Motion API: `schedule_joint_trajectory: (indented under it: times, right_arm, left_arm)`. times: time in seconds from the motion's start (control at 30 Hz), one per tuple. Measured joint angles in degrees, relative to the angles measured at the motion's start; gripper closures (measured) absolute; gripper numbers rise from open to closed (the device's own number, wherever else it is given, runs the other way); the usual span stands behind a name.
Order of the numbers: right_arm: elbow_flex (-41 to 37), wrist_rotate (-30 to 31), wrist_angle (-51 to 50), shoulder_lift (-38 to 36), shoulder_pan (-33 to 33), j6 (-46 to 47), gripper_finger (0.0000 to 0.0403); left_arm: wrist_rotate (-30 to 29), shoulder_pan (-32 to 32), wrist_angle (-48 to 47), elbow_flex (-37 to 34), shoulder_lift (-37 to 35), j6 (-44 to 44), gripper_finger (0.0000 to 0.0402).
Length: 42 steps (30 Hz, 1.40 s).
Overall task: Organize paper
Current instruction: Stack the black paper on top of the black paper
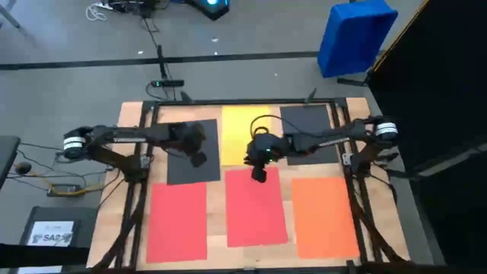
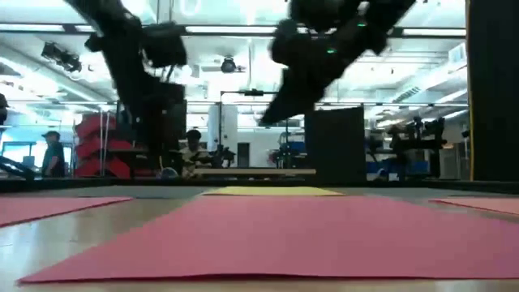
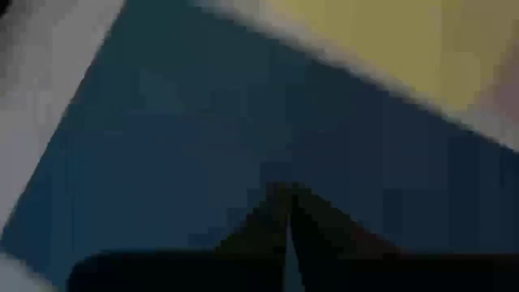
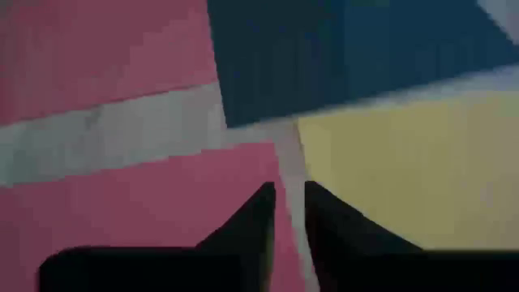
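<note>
While both arms hang over the table's middle, notes run from the fingertips out.

Right fingers: right gripper (image 4: 285, 212) shows a narrow gap between its two dark fingers, nothing in it. It hovers over the seam where the middle red sheet (image 1: 256, 208) meets the yellow sheet (image 1: 242, 135).

Left fingers: left gripper (image 3: 285, 212) pressed together, empty, above the left dark sheet (image 1: 193, 151).

Paper layout: six sheets flat on the table (image 1: 134, 114), in two rows. Far row: dark, yellow, second dark sheet (image 1: 308, 131). Near row: left red sheet (image 1: 177, 221), middle red, orange sheet (image 1: 325, 217). Bare wood shows between most.

Handling, my estimate: very light, limp, thin; lies flush, so no edge to pinch from above. Likely slides easily on the wood; creases if squeezed.

Where to take hold: a corner or free edge. Press and drag until it lifts, or work one fingertip under.

Off table: blue bin (image 1: 354, 36) beyond the far right corner.
</note>
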Motion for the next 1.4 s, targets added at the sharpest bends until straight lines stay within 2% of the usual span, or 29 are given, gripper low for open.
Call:
schedule_joint_trajectory:
  times: [0.17, 0.27, 0.57, 0.7, 1.13, 1.3, 1.4]
  right_arm:
    - [9.3, -1.0, -0.7, 8.9, 0.0, -5.2, 0.0272]
    - [13.8, -1.3, -0.8, 13.5, 0.1, -8.1, 0.0241]
    - [24.2, -0.9, -4.7, 24.8, 1.6, -10.8, 0.0168]
    - [27.0, -0.4, -6.9, 27.6, 2.3, -12.2, 0.0155]
    - [28.6, 2.8, -8.3, 28.8, 5.1, -16.8, 0.0153]
    - [28.6, 6.7, -8.4, 28.8, 4.9, -17.2, 0.0153]
    - [28.6, 8.1, -8.7, 28.8, 4.1, -17.3, 0.0153]
  left_arm:
    - [1.3, 1.5, -2.5, 0.0, -0.4, -1.5, 0.0399]
    - [4.7, 1.6, -3.2, 0.1, -0.3, 0.9, 0.0381]
    - [2.8, 3.7, -3.5, -0.1, 0.4, 2.6, 0.0249]
    - [2.2, 5.9, -4.6, -0.3, 2.4, 1.8, 0.0214]
    - [6.1, 9.0, -2.0, -0.3, 9.8, 0.4, 0.0215]
    - [11.8, 9.0, 0.1, -0.3, 12.7, 0.1, 0.0215]
    - [13.1, 9.0, 0.5, 0.0, 14.1, 0.0, 0.0215]
